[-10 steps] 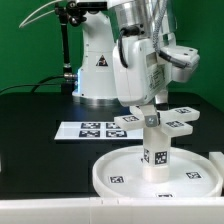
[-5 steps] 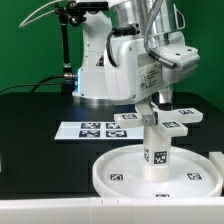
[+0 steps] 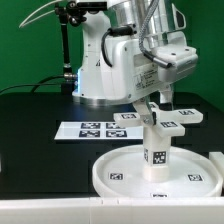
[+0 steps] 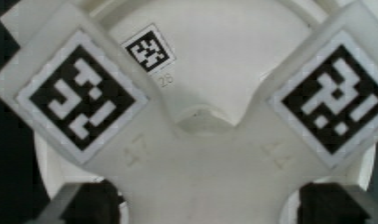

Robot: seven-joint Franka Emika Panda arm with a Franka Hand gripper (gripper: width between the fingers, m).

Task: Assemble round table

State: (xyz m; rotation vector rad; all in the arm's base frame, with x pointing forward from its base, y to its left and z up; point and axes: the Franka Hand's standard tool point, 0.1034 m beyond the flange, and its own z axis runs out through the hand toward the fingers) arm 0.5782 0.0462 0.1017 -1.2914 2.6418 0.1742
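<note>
The large rimmed round disc (image 3: 108,172) lies at the front of the table. The short cylinder leg (image 3: 155,152) stands upright on its middle. The cross-shaped base (image 3: 184,116) sits on top of the leg, its tagged arms spread out level. My gripper (image 3: 157,106) reaches down from above and is shut on the base's middle. In the wrist view the base (image 4: 204,120) fills the picture, with two large tags on its arms. My gripper (image 4: 216,205) has a dark fingertip (image 4: 88,205) pressed against each side of the base.
The marker board (image 3: 88,130) lies flat on the black table behind the disc, at the exterior view's left of the base. The robot's big white body (image 3: 100,70) stands at the back. A black stand rises at the back left.
My wrist has turned above the leg, with the cross-shaped base still in the jaws. The disc and leg have turned slightly with the base.
</note>
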